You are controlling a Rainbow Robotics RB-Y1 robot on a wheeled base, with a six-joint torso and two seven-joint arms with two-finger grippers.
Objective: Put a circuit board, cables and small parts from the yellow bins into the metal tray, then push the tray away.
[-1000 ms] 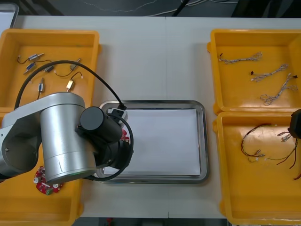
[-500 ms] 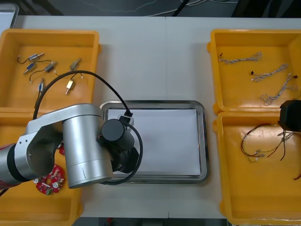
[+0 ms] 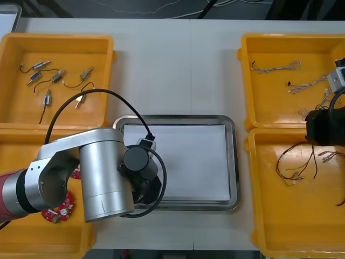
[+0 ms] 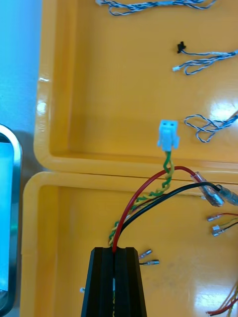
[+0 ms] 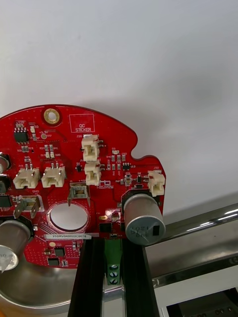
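**Both pincers loaded: board over the tray, cables above the right bins**

The left arm (image 3: 102,172) reaches across from the left near bin, its wrist over the near left corner of the shiny metal tray with a white inside (image 3: 232,162). The left pincer (image 5: 113,247) is clamped on the rim of a round red circuit board (image 5: 74,173), its fingers parted only by the green block at the board's edge. The board hangs over the tray's white floor, just inside the rim.

The right pincer (image 4: 114,251) is at the table's right edge, above the wall shared by the two right bins. Its fingers are pressed nearly together on a bundle of red, black and twisted yellow-green cable (image 4: 166,176). The bundle ends in a pale connector and its loose ends trail over the near bin.

The far left yellow bin (image 3: 16,108) holds small metal parts (image 3: 54,78). The near left yellow bin (image 3: 21,237) holds more red boards (image 3: 54,211). The far right yellow bin (image 3: 269,102) holds twisted blue and white cables (image 3: 275,66). The near right yellow bin (image 3: 269,216) holds black and red cables (image 3: 291,167).

To the right of the arm the tray's white floor lies bare. Beyond its far rim the light table (image 3: 178,65) runs open between the bins.
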